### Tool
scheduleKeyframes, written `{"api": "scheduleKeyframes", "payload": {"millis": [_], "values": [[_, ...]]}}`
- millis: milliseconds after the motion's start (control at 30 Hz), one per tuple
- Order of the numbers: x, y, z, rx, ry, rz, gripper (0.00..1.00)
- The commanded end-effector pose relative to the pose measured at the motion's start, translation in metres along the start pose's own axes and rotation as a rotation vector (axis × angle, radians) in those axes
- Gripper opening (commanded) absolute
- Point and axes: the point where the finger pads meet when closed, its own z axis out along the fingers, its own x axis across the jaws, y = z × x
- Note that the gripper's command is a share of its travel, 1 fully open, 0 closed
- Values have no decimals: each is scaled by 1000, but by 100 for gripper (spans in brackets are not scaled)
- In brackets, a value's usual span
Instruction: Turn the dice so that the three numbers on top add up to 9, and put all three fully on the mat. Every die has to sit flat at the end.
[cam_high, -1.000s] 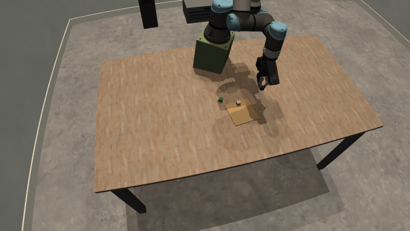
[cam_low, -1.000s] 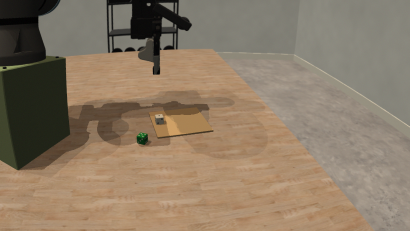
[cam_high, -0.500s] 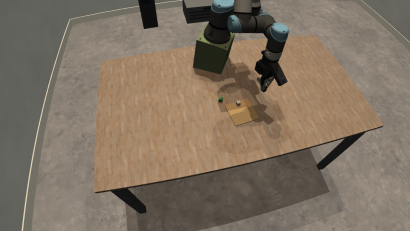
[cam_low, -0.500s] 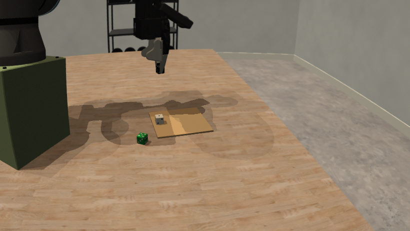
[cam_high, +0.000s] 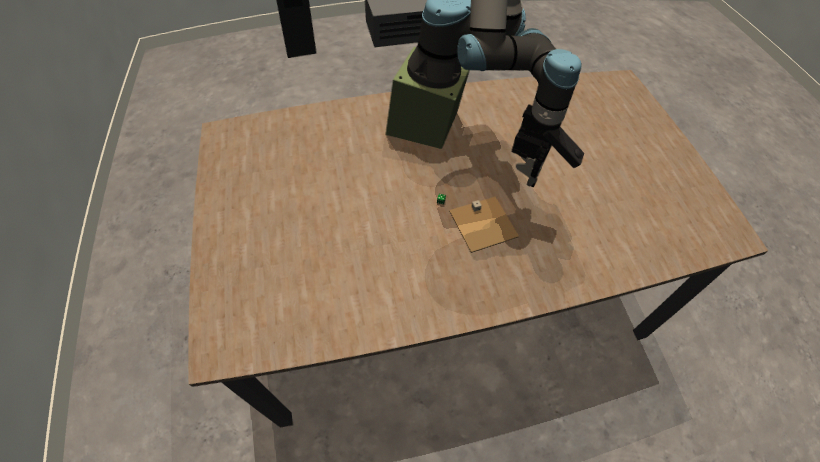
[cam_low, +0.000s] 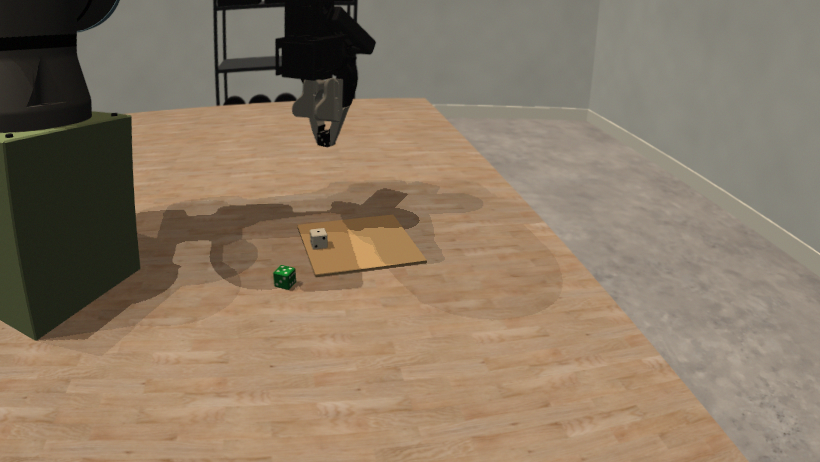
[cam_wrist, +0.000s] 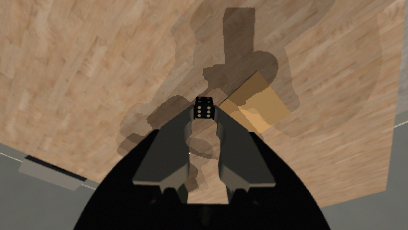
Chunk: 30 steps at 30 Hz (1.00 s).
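"What stands around it all?"

"Plain grey-green walls (cam_high: 51, 114) (cam_low: 688, 57) with a pale skirting strip, and a mottled grey floor (cam_high: 143, 229) (cam_low: 717, 195). The exterior view also has a dark shelf unit (cam_low: 216, 57) at the back."

"And the surface?"

"A broad table (cam_high: 286, 229) (cam_low: 401, 355) (cam_wrist: 65, 60), its wood top patterned in short, light-brown strips, with soft-edged shadows of the arm (cam_high: 444, 34) (cam_low: 40, 74) lying across it. The arm stands on an olive-green pedestal (cam_high: 421, 114) (cam_low: 74, 229)."

"Where's the pincer?"

"The gripper (cam_high: 532, 181) (cam_low: 325, 139) (cam_wrist: 203, 106) hangs above the table, well apart from it, clamped on the black die."

"Now the mat?"

"The mat (cam_high: 484, 220) (cam_low: 372, 243) (cam_wrist: 265, 107) is a thin, square, honey-coloured sheet with a darker edge, partly in shadow."

"And the dice, one at a time?"

"The black die (cam_low: 323, 137) (cam_wrist: 204, 108) has white pips and sits between the fingertips, up off the mat; the wrist view shows six pips on one face. The white die (cam_high: 476, 206) (cam_low: 319, 238) has dark pips and lies flat on the mat, near the side toward the pedestal, a single pip on top. The green die (cam_high: 441, 198) (cam_low: 284, 277) has white pips and rests on the table, just off the mat."

"Its top number?"

"Several pips, too small for me to count surely."

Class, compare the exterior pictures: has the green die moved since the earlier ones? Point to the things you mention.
No. The green die (cam_high: 441, 199) (cam_low: 284, 277) stays on the table, just outside the same near-left corner of the mat (cam_high: 486, 232) (cam_low: 381, 243).
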Motion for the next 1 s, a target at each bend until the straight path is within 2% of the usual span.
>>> {"api": "scheduleKeyframes", "payload": {"millis": [0,167,267,600,967], "values": [[1,-4,0,5,-5,-174,3],[1,-7,1,5,-5,-345,3],[1,-7,1,5,-5,-355,3],[3,-12,2,6,-3,-747,3],[6,-15,4,7,-3,-1063,3]]}}
